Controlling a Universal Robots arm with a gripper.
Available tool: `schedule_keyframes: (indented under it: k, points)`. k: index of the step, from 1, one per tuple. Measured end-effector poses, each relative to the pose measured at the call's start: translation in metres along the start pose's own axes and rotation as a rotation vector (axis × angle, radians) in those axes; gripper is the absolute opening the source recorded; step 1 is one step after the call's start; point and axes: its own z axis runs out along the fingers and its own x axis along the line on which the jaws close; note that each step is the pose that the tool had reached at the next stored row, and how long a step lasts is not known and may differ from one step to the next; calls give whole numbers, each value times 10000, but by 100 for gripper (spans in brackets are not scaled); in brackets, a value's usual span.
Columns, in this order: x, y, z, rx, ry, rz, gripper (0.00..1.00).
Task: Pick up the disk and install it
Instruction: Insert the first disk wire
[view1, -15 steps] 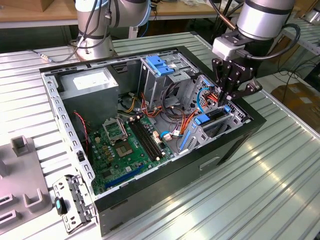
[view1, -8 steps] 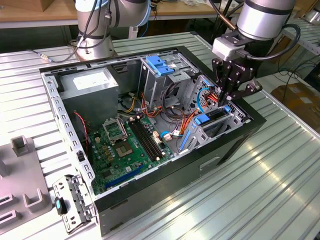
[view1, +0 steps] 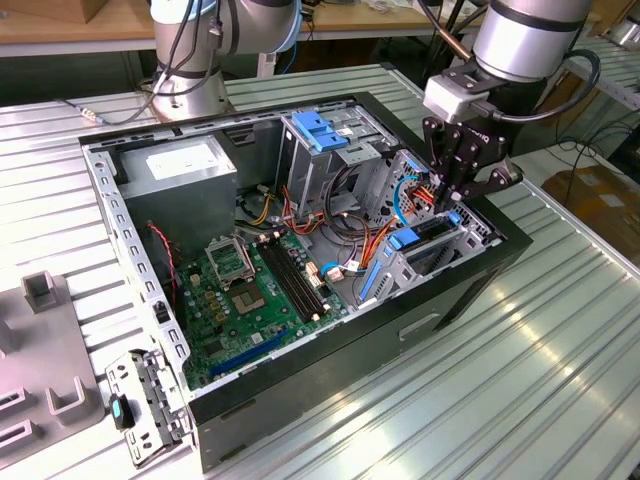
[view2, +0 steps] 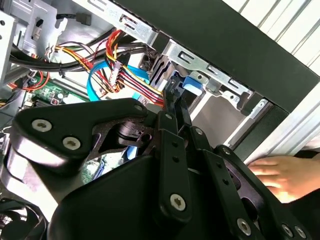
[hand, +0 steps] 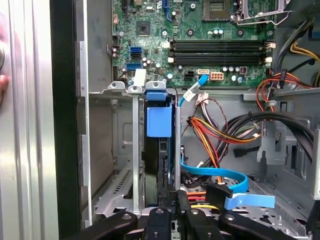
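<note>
Gripper (view1: 455, 205) low at the computer case's (view1: 330, 390) corner on the exterior view's right, fingers (view2: 172, 107) pressed together on the edge of the disk (hand: 159, 165). Disk standing on edge in a narrow metal bay (hand: 135, 150), blue rail tab (hand: 158, 120) toward the motherboard (hand: 200, 30), case wall (hand: 65, 120) just beside. Little room either side: bay walls close on one flank, bundled colored wires (hand: 215, 135) and a flat blue cable (hand: 220, 177) crowding the other. Hand (view2: 277, 175) resting on the table (view1: 520, 360) just outside the case.
</note>
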Motion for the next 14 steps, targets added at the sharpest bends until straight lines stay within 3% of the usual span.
schedule_keyframes:
  k: [1,4,7,8,9,10,14]
  points:
    - [21,3,1,2,-150,10,18]
    - [106,12,8,4,-390,27,18]
    - [169,23,13,4,-452,30,18]
    - [169,40,17,5,-552,36,18]
    - [170,49,22,7,-715,47,18]
    - [173,50,35,8,-767,51,18]
    - [175,53,69,6,-765,60,18]
